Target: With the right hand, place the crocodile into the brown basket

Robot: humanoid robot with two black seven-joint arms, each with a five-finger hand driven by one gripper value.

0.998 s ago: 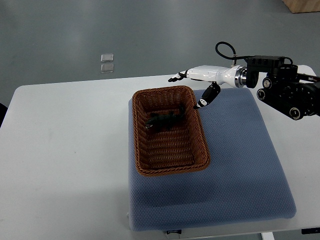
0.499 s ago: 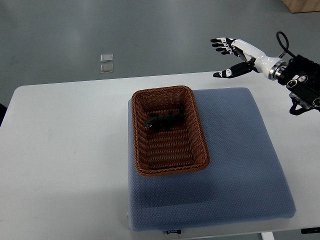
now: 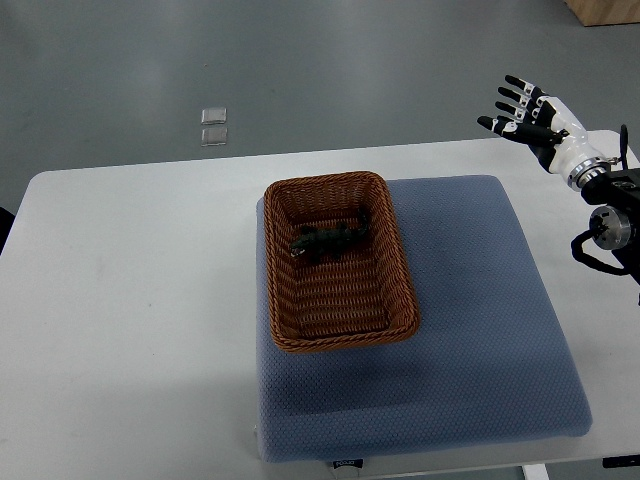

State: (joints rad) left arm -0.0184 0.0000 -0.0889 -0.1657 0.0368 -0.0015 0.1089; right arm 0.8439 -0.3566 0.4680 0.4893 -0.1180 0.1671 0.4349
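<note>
lying indistinct in brown basket (image 3: 325, 183): crocodile (image 3: 328, 240)

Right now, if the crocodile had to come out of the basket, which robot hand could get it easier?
Probably the right. The right hand is the only one in view, open and empty, beyond the far right corner of the blue mat. The crocodile lies in the brown basket. No left arm shows.

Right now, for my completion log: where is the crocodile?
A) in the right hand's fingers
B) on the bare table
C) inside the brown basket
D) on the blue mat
C: the crocodile lies inside the brown basket; the right hand is apart, open and empty.
</note>
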